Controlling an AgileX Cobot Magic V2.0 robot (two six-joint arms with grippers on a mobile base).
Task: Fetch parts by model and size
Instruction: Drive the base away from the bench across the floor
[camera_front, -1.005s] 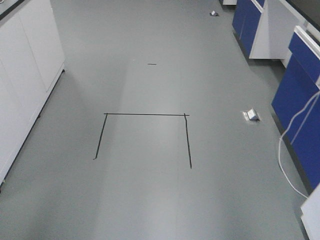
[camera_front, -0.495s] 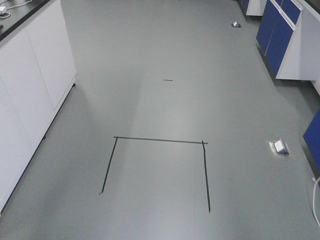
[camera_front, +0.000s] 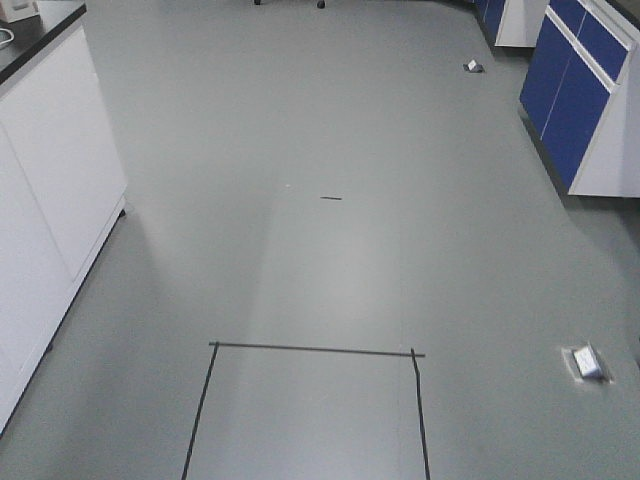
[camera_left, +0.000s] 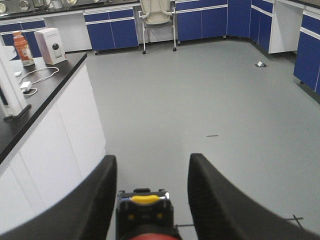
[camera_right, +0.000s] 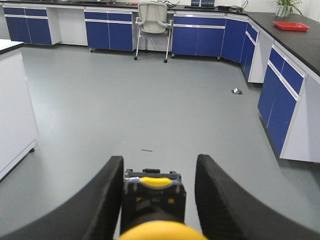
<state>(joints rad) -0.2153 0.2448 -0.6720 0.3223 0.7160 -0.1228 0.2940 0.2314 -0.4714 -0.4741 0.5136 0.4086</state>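
Note:
In the left wrist view, the red-capped switch (camera_left: 145, 212) with its dark body and yellow tab sits between the black fingers of my left gripper (camera_left: 152, 162). The gripper is shut on it, and the left finger lies against the body. My right gripper (camera_right: 160, 162) holds the yellow-capped switch (camera_right: 152, 200) the same way, with the cap nearest the camera. Both grippers hang above grey floor. Neither gripper shows in the front view.
A black tape outline (camera_front: 315, 350) marks the floor ahead. A white cabinet (camera_front: 50, 180) with a black counter stands at the left, and blue cabinets (camera_front: 580, 90) at the right. A floor socket (camera_front: 587, 362) lies at the lower right. An office chair (camera_right: 151, 20) stands at the far wall.
The tape outline and floor socket have slid down the front view and grown larger, so the base has rolled forward across the room.

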